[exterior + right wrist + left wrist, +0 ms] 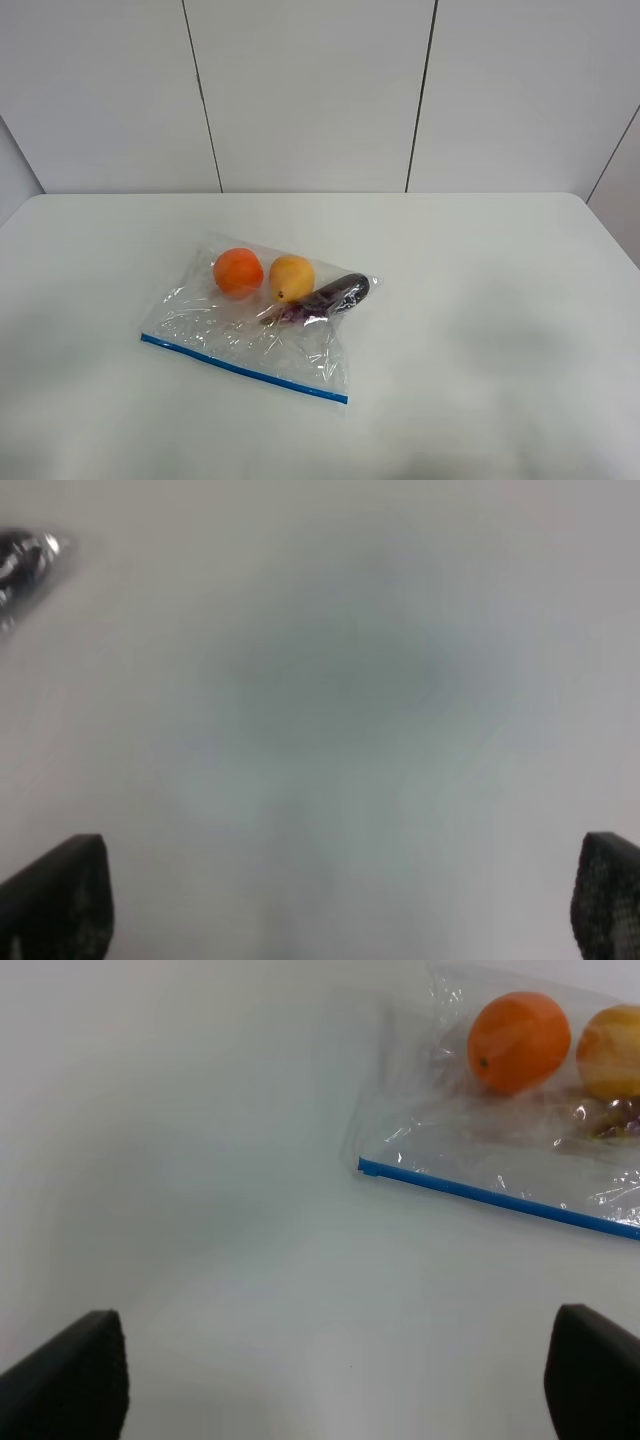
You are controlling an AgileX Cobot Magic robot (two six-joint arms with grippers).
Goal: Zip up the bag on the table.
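Both sets of jaws stand wide open and hold nothing — your left gripper (330,1370) shows only its two dark fingertips (65,1375) over bare table (200,1160), and your right gripper (340,895) shows the same, with the picture too blurred to tell more.

What can go wrong from here is mostly in the bag (262,318) itself. It is thin, crinkly plastic lying loose on a smooth top, so if you pinch the blue zipper strip (243,369) with one arm and pull along it, the whole bag will likely slide or bunch instead of closing. The other arm probably needs to pin one end first. The strip lies flat against the table, so coming down too steeply risks pressing the tips into the surface or catching only the film above the strip. The orange fruit (238,271), yellow fruit (291,277) and dark purple vegetable (338,294) sit at the far side of the bag, away from the strip; their weight may help hold it, though a hard tug could roll them.

The bag lies left of centre, its strip along the near edge, running from the left end towards the nearer right end. From your left jaws, the strip's left end (368,1167) is almost straight ahead, well apart. Your right jaws are over bare table — only the dark end of the bagged vegetable shows at the edge of that view.
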